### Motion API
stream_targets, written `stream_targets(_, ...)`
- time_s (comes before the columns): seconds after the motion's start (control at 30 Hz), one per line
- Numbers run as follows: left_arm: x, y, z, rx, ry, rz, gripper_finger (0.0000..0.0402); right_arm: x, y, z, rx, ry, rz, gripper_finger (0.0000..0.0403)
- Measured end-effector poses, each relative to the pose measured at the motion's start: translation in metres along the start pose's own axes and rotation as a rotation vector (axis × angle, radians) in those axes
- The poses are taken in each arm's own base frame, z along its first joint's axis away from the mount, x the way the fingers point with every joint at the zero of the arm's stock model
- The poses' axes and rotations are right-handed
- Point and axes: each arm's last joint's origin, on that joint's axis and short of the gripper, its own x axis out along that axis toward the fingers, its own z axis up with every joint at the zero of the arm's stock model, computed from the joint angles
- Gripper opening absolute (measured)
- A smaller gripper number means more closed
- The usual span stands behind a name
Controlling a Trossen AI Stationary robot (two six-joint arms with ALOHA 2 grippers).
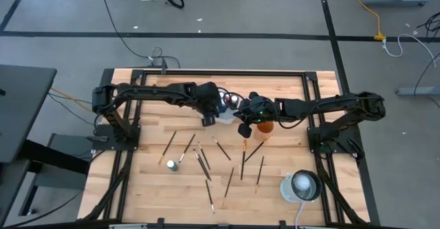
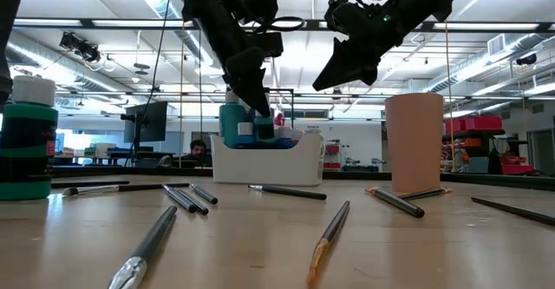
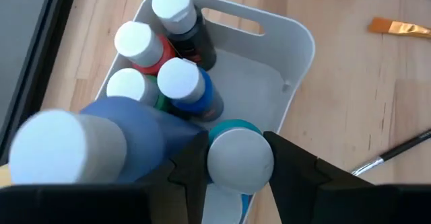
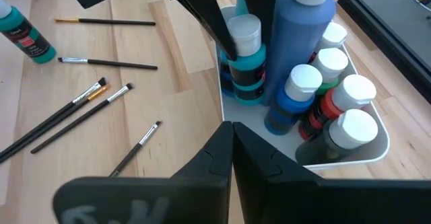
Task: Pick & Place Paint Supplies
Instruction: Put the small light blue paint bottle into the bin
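Teal paint bottle point(image 4: 246, 62) with a pale round cap sits upright inside the white tray point(image 4: 350, 155), near the middle of the bench point(image 1: 137, 188). Your left gripper point(image 3: 234, 162) has its fingers opening on either side of that cap, seen clearly in the left wrist view. Judging by its size, the bottle is light and rigid, but the smooth plastic cap may be slippery; a hold lower on the ribbed neck or body would likely be steadier than the rounded top.

Around it in the tray stand a tall blue bottle point(image 4: 296, 29) touching it, and several small white-capped bottles point(image 4: 333, 96) in blue, red, green and dark colours, packed close together. They could tip if the teal bottle is dragged sideways.

Your right gripper point(image 4: 232, 133) hovers just beside the tray, above the bench, fingers pressed together and holding nothing. An orange-brown cup point(image 2: 414, 141) stands near the tray on the right arm's side.

Spread over the bench in front lie many thin paintbrushes point(image 1: 223, 147), stiff, light and low, best pinched at mid-handle. One more teal bottle point(image 4: 27, 32) stands alone, well apart from the tray.
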Motion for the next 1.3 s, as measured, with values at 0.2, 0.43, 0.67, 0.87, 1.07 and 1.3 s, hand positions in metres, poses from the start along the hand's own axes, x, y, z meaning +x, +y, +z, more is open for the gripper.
stream_targets(0.2,0.011,0.003,-0.002,-0.009,0.015,-0.014,0.0138,0.0,0.0,0.0,0.001,-0.004,0.001,0.0013)
stream_targets(0.43,0.024,0.004,0.001,0.029,0.003,0.029,0.014,0.0,0.0,0.002,0.003,-0.016,0.004,0.0013)
stream_targets(0.67,0.024,0.005,-0.002,0.036,0.036,-0.012,0.0141,0.0,0.0,0.002,0.003,-0.019,0.004,0.0013)
stream_targets(0.87,0.024,0.005,-0.004,0.038,0.046,-0.024,0.0142,0.0,0.0,0.003,0.006,-0.035,-0.013,0.0013)
stream_targets(1.07,0.025,0.005,-0.003,0.074,0.039,-0.023,0.0142,0.0,0.0,0.005,0.01,-0.055,-0.013,0.0013)
stream_targets(1.3,0.025,0.006,-0.003,0.09,0.037,-0.003,0.0142,0.003,0.001,0.004,0.012,-0.049,-0.011,0.0013)
